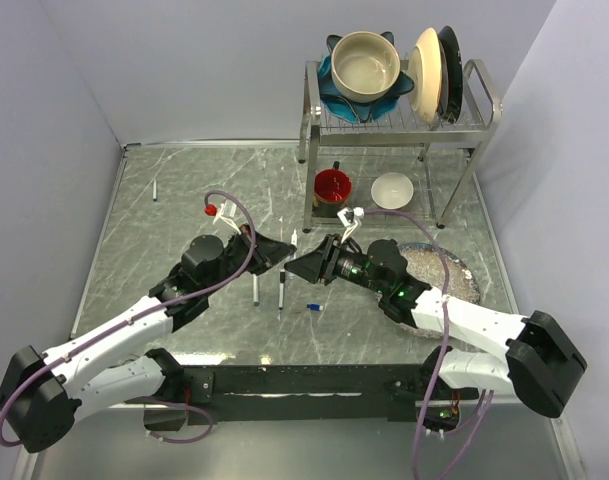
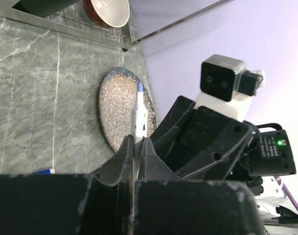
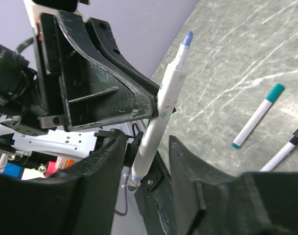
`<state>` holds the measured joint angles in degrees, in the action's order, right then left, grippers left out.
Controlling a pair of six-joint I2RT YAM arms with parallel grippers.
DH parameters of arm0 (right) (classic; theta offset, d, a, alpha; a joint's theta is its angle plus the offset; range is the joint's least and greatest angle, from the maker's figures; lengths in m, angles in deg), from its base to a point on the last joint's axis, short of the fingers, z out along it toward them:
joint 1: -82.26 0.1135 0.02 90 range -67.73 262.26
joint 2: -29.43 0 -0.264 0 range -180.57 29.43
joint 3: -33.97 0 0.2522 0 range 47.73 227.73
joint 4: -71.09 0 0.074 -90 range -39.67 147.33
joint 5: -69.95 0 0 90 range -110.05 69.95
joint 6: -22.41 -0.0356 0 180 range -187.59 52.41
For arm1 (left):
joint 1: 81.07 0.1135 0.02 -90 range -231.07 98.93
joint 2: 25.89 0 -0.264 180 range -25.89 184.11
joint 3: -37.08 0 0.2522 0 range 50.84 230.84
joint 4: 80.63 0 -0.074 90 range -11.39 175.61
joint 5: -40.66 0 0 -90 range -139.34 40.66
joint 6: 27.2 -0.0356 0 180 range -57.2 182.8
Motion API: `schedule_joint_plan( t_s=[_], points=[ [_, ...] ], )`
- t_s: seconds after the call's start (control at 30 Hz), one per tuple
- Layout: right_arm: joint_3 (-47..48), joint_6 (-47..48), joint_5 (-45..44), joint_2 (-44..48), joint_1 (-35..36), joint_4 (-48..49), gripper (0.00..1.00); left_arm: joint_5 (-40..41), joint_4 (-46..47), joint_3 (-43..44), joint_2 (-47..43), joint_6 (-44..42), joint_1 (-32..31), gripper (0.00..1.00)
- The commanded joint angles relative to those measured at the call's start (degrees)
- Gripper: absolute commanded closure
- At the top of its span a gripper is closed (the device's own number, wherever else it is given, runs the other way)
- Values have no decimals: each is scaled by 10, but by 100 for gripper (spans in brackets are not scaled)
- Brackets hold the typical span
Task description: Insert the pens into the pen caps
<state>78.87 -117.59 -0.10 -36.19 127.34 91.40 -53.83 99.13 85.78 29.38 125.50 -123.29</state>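
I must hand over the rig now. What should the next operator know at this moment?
Left gripper: shut on the blue-tipped pen, which is uncapped, tip up.
Right gripper: open, with fingers either side of that pen's lower end, not gripping.
Blue cap: loose, apart from both grippers.
Teal-ended pen and black-ended pen: lying flat, seemingly capped.
Left to do: cap the held pen.

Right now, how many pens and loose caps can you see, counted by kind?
Loose pens: 3
Held pen, in the left pincer: 1
Loose blue cap: 1
Total: 5
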Motion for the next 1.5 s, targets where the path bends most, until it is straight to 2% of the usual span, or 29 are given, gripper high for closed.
schedule_joint_plan(
  t_s=[0.0,0.1,0.2,0.23,0.27,0.3,0.37,0.4,0.5,0.7,0.8,0.87,0.9,0.97,1.0,1.03,1.07,1.1,1.23,1.37,1.47],
  points=[
    [24,-14,4,-12,11,48,55,26,28,-5,-19,-1,-7,99],
    [27,-12,-1,-13,15,44,66,31,34,-8,-25,1,-8,99],
    [25,-9,-3,-12,15,50,97,32,38,-7,-26,1,-8,99],
    [24,-9,-5,-8,15,50,100,33,36,-7,-26,1,-8,96],
    [23,-7,-8,-6,15,49,100,36,34,-7,-28,1,-8,89],
    [20,-5,-10,0,15,46,100,39,28,-6,-30,2,-7,66],
    [18,4,-20,7,15,31,100,43,8,0,-37,4,-8,47],
    [17,8,-24,15,15,26,100,43,-2,3,-38,4,-8,34],
    [12,23,-33,35,15,7,100,94,-71,27,-45,16,-8,24],
    [-11,69,-54,99,14,-47,100,252,-242,53,-73,134,-1,16],
    [-26,94,-62,140,14,-69,100,294,-311,60,-85,197,30,17],
    [-39,102,-67,160,14,-78,100,280,-333,59,-85,218,65,19],
    [-42,104,-70,179,14,-82,100,241,-335,55,-81,217,113,19],
    [-52,109,-75,196,14,-91,100,180,-332,43,-58,219,171,18],
    [-56,108,-75,212,14,-93,100,149,-336,39,-46,221,229,18],
    [-58,107,-75,218,14,-94,100,105,-359,38,-21,231,255,18],
    [-62,108,-73,225,14,-97,100,103,-378,39,-10,252,273,18],
    [-61,109,-71,235,14,-101,100,112,-397,41,-3,265,293,20],
    [-61,113,-59,257,14,-112,100,217,-549,68,7,355,301,26],
    [-58,109,-37,260,13,-113,100,297,-625,68,-28,467,306,27],
    [-56,107,-25,257,13,-113,100,315,-639,38,-68,513,327,28]
  ],
)
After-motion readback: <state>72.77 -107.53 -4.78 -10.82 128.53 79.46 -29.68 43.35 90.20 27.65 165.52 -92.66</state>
